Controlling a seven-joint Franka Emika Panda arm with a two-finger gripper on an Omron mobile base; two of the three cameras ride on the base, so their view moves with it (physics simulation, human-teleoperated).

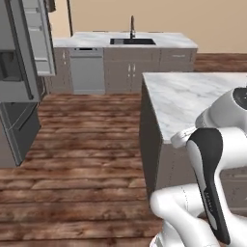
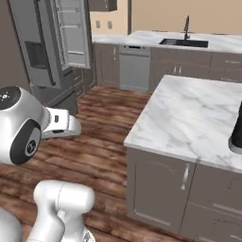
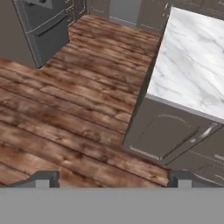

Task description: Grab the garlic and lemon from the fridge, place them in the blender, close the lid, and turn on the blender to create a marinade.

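A white, glossy robot arm [image 1: 212,193] of rounded, bulbous segments fills the lower right of the left base view, one link faced with a long black panel bearing faint lettering; its dark grey fingers [image 3: 43,179] show as blocky tips.

A broad strip of wooden floor [image 1: 82,144] is lying open between the fridge [image 1: 17,91] and the island worktop [image 2: 198,113]. The fridge door [image 2: 71,30] is standing open, projecting over the far end of this strip. The island's corner and cabinet front [image 3: 166,135] are bounding the passage on the other side. The marble top is lying bare near this corner; the blender [image 2: 236,132] is standing at its edge, well apart. The fingers [image 3: 43,180] are standing wide apart above open floor
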